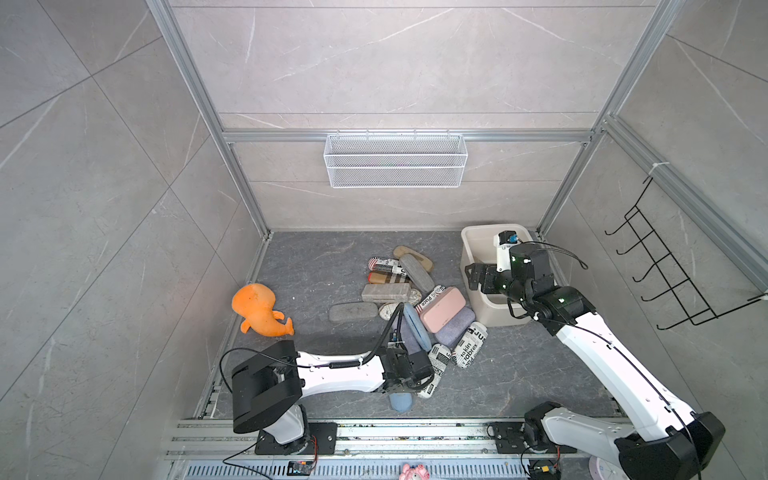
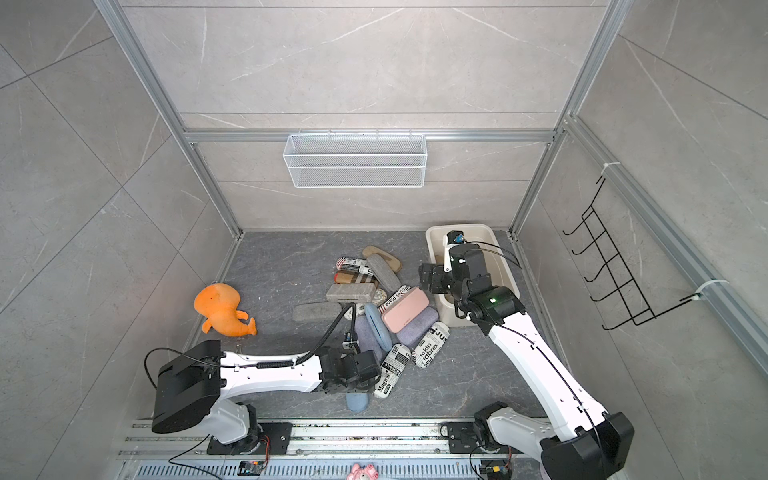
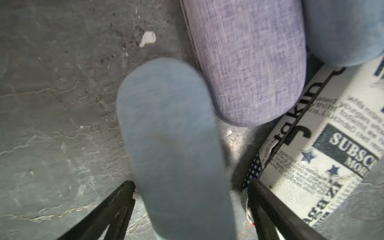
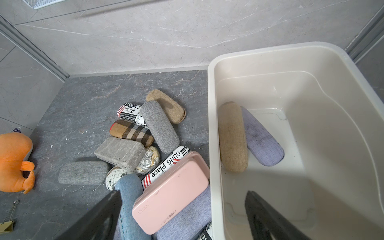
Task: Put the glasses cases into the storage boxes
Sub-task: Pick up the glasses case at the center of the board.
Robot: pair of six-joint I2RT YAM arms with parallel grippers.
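Now: blue case between spread jaws, not yet pinched

Blue glasses case (image 3: 172, 145) lying on the desk (image 3: 52, 104) at the near edge of the pile, long axis running up between the fingers of the left gripper (image 3: 191, 185). Jaws spread wide, one either side, no contact visible. Fabric-covered, rounded; probably a light, stiff shell with decent friction. Best taken across the narrow width near mid-length; a hold at the rounded tip would likely squirt out. Lilac case (image 3: 249, 62) touching its side, newspaper-print case (image 3: 324, 158) just beside. Risk of dragging neighbours.

Right gripper (image 4: 182, 207) likewise spread, empty, hovering over the rim of the cream tub (image 4: 212, 124). Inside: tan case (image 4: 232, 137) and another lilac case (image 4: 264, 141). Orange plush (image 1: 259, 309) well apart.
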